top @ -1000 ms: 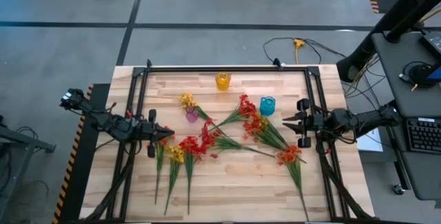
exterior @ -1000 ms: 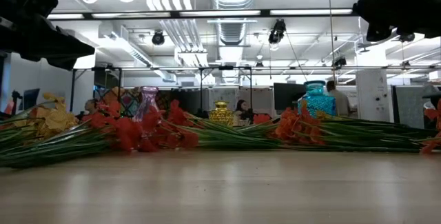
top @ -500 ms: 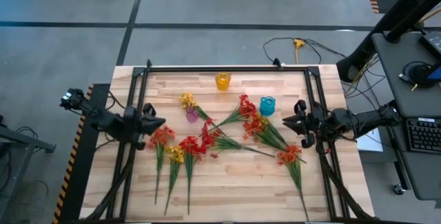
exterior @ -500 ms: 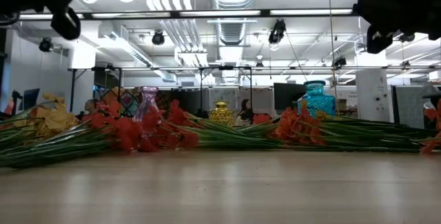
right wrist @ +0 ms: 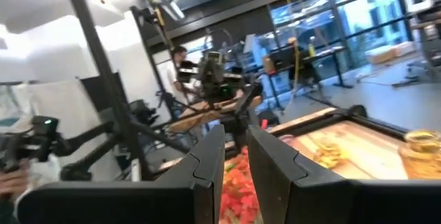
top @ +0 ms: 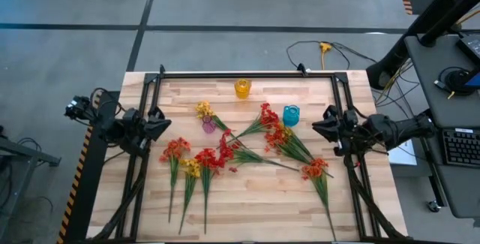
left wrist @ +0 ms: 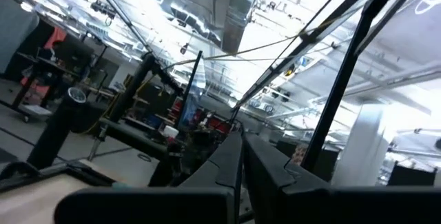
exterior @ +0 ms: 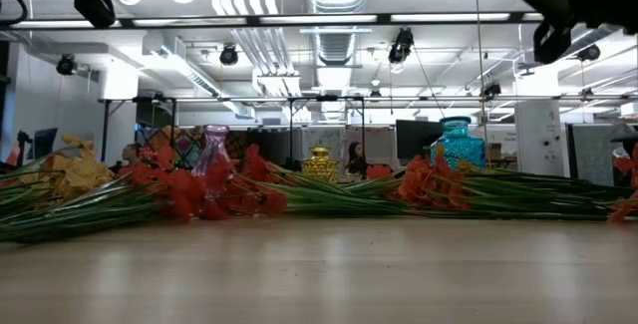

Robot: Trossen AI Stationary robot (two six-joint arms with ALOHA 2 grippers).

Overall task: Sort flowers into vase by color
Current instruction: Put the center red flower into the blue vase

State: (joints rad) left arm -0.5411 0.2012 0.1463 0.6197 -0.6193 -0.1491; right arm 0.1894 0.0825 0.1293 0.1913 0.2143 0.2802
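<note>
From above, my left gripper point(top: 160, 124) hangs over the left edge of the bench point(top: 247, 206), its fingers pressed together and holding nothing. My right gripper point(top: 321, 129) hangs over the right edge, its fingers nearly together, a thin slit between them, also empty. Between my two grippers the flowers point(top: 225, 150) lie flat on the wood, none in a vase. One bunch of red and yellow sprays point(top: 191, 165) lies just inward of my left gripper, stems running toward the near edge. A second spread of red and orange sprays point(top: 289, 143) lies just inward of my right gripper. A purple vase point(top: 208, 125), a blue vase point(top: 290, 114) and a yellow vase point(top: 242, 88) stand upright among and beyond the blossoms, the yellow one farthest back on the bench.

From bench height, the flowers point(exterior: 199, 189) lie in a low row across the wood, with the purple vase point(exterior: 215, 150), yellow vase point(exterior: 320, 163) and blue vase point(exterior: 458, 144) standing behind them. Both my arms sit high, well above the blossoms.

Through my left wrist, the fingers point(left wrist: 227, 165) meet tightly, pointing up at ceiling pipes.

Through my right wrist, my fingers point(right wrist: 207, 162) stand a narrow gap apart, red blossoms point(right wrist: 238, 182) and the yellow vase point(right wrist: 422, 148) lying beyond them on the bench point(right wrist: 358, 141).
</note>
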